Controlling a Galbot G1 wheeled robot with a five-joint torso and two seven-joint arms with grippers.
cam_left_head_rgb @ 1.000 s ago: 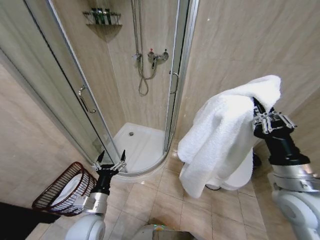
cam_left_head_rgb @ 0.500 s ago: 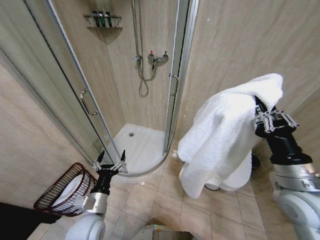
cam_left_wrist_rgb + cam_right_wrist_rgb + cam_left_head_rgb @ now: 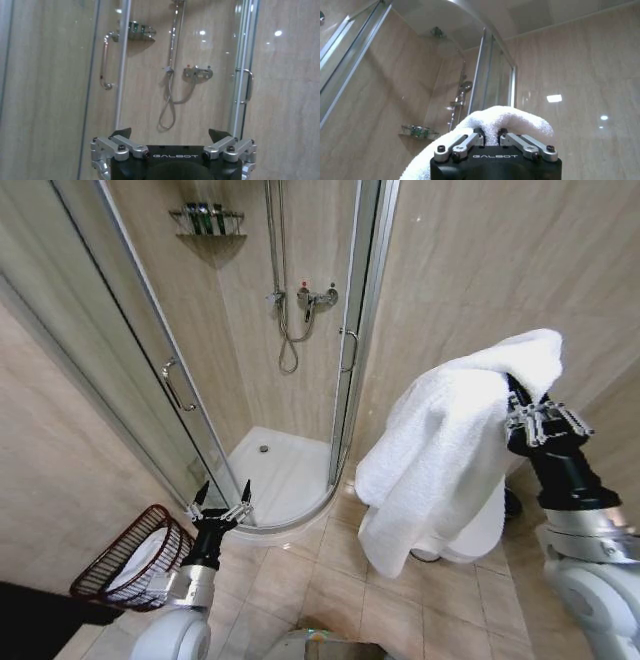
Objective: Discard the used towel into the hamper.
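Black "GALBOT"-marked gripper (image 3: 170, 137), silver screwed fingers (image 3: 122, 144)

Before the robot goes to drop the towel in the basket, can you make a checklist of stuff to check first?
1. Towel held tight? The right gripper is shut on a fold of the white towel: ok.
2. Towel off the floor? It hangs from the raised arm, its bottom edge above the tiles: ok.
3. Basket in sight? The hamper sits on the floor at the robot's left: ok.
4. Room in the basket? Something white already lies inside; how full it is: cannot tell.
5. Left gripper out of the way? It is open, holds nothing and points forward right beside the hamper: not ok.
6. Towel over the basket? It hangs far to the right: not ok.
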